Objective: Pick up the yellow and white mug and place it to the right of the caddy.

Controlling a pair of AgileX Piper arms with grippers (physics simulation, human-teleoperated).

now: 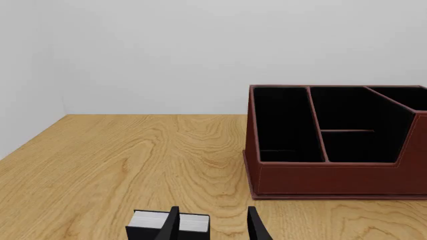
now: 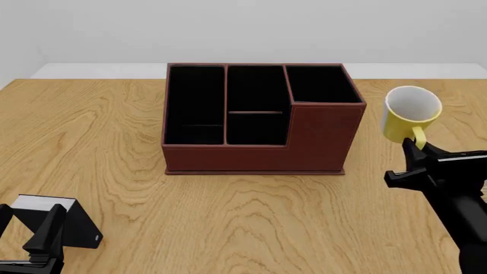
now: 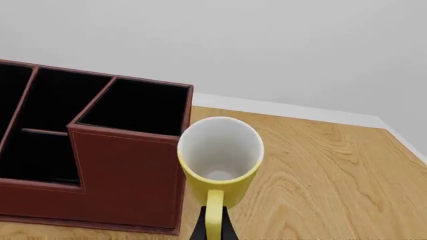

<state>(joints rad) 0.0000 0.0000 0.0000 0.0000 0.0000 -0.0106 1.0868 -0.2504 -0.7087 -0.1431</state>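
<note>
The right hand [image 2: 414,149] is clamped on the yellow loop handle of the yellow and white mug [image 2: 411,114], its dark fingers [image 3: 200,227] pinching the handle from both sides in the right wrist view. The mug hangs in the air just ahead of this hand, clear of the desk [image 2: 228,222]. Its long axis is tilted: the white mouth faces up and back toward the hand, so the white inside shows in both the front and right wrist views, while the yellow base points away and down. The handle points straight back into the hand, running in line with the fingers.

The caddy [image 2: 259,120] stands on the desk to the left of the right hand, ahead of it. Its taller corner section is the part nearest the mug, and the mug floats just beside that corner's right wall; whether a gap separates them cannot be told for certain, though the front view shows a sliver of desk between the two.

The left hand [image 1: 213,225] sits low over the desk, well apart from the mug, with its two black fingers [image 1: 257,227] spread and nothing between them. A small black box with a white top [image 2: 57,220] lies close by this hand, partly behind one finger in the left wrist view.
</note>
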